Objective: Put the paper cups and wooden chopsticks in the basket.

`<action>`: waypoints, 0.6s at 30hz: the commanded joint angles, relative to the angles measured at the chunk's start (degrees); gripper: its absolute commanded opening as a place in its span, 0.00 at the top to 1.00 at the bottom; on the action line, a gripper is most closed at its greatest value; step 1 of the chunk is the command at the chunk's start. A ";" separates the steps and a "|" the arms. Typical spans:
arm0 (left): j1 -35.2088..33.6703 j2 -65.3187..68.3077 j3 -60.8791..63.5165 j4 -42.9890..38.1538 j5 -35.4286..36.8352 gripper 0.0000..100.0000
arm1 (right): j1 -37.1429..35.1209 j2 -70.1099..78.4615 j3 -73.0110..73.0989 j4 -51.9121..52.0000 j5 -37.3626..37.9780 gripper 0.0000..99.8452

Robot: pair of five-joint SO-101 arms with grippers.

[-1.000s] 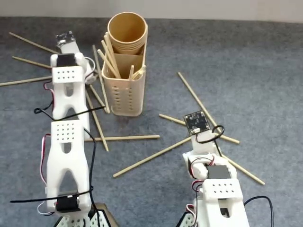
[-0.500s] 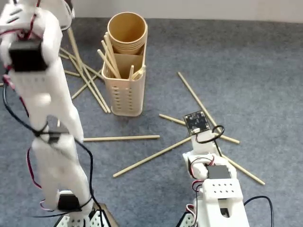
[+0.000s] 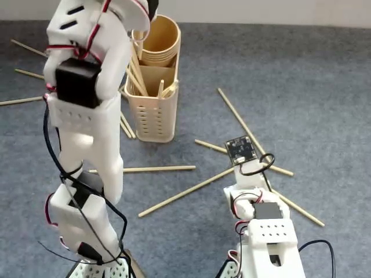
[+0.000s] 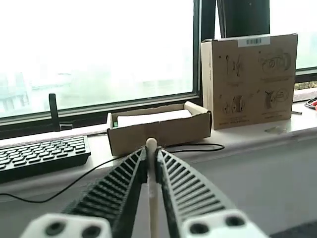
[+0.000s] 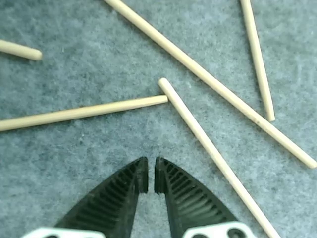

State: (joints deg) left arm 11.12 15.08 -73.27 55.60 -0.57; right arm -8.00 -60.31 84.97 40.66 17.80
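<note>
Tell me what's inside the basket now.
A stack of paper cups sits in the basket, far compartment; chopsticks stand in the near one. Its walls hide the bottom; the left arm covers part of its rim.

Stacked paper cups [image 3: 155,36] and several chopsticks [image 3: 139,75] stand in the perforated basket [image 3: 152,119]; others lie scattered.

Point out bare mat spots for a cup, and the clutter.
Widest bare mat: right of the long diagonal chopstick. Smaller patch between left arm and right arm, below the loose chopstick. Crowded: crossed chopsticks before the right arm, and left of the basket.
</note>
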 commanded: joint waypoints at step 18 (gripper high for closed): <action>-6.20 -2.77 1.19 3.16 9.67 0.87 | -0.31 -0.84 -0.31 -0.75 0.79 0.95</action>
State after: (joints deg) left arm 6.37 15.08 -71.60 58.24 8.40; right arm -8.00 -60.31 84.97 40.66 17.80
